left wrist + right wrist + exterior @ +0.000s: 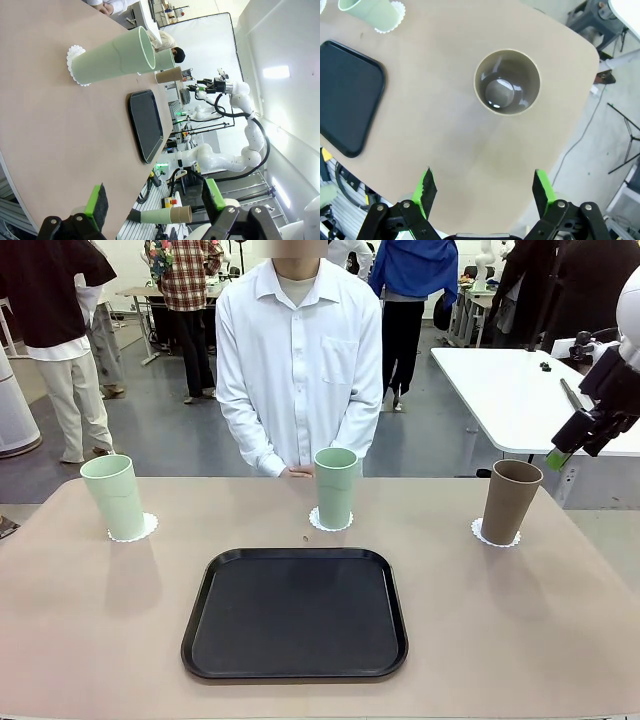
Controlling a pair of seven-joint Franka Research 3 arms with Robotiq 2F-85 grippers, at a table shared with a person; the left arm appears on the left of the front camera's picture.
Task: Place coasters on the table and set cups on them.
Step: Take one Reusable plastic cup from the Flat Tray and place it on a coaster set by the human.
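Three cups stand on the beige table (pixel 90 620), each on a white lacy coaster. A pale green cup (pixel 115 497) is at the left on its coaster (pixel 148 528). Another green cup (pixel 335 487) stands in the middle at the far edge, and a brown cup (pixel 510 501) on its coaster (pixel 480 533) at the right. My right gripper (pixel 565 452) hangs high to the right of the brown cup (pixel 507 82), open (pixel 485 187) and holding nothing. My left gripper (pixel 155 200) is open too, off the table's left edge, facing the left green cup (pixel 112 57) and its coaster (pixel 74 65).
A black tray (pixel 295 612) lies bare at the front middle of the table. A person in a white shirt stands at the far side, hands (pixel 297 472) clasped behind the middle cup. A white table (pixel 510 390) stands at the back right.
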